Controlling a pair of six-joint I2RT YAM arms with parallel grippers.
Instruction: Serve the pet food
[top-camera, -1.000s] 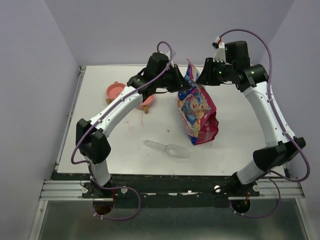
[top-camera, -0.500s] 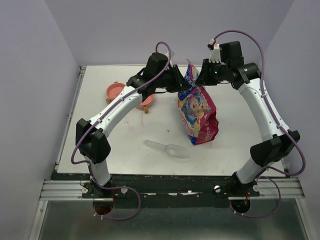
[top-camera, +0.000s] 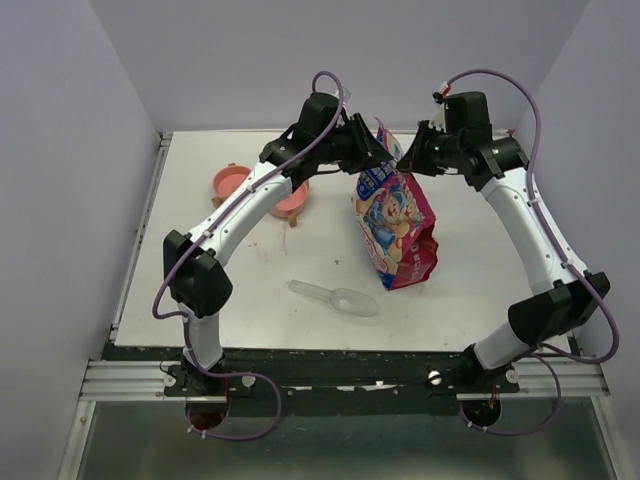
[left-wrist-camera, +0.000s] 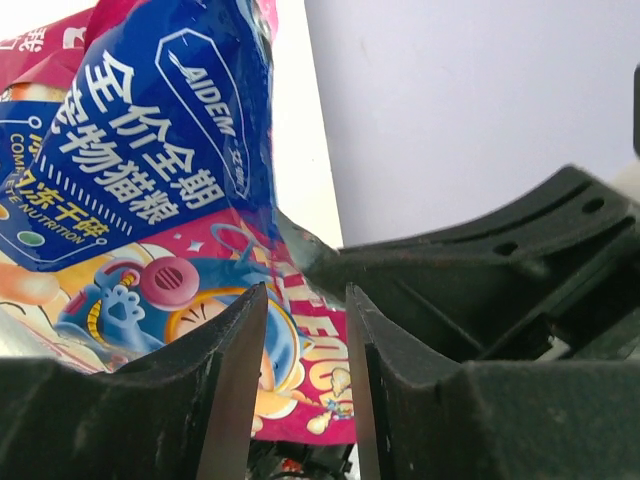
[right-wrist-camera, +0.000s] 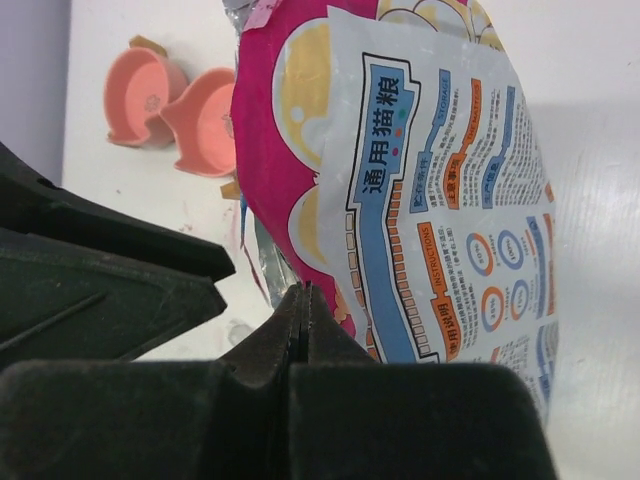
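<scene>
The upright bag is pinched at its top edge by the closed right claw; the left claw is held half open, empty, beside it.

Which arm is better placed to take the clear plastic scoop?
Left: the left pincer is open and free; the right pincer is shut on the top edge of the glossy pink bag.

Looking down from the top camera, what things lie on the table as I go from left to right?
From the left: left pink bowl → scoop → bag.
</scene>
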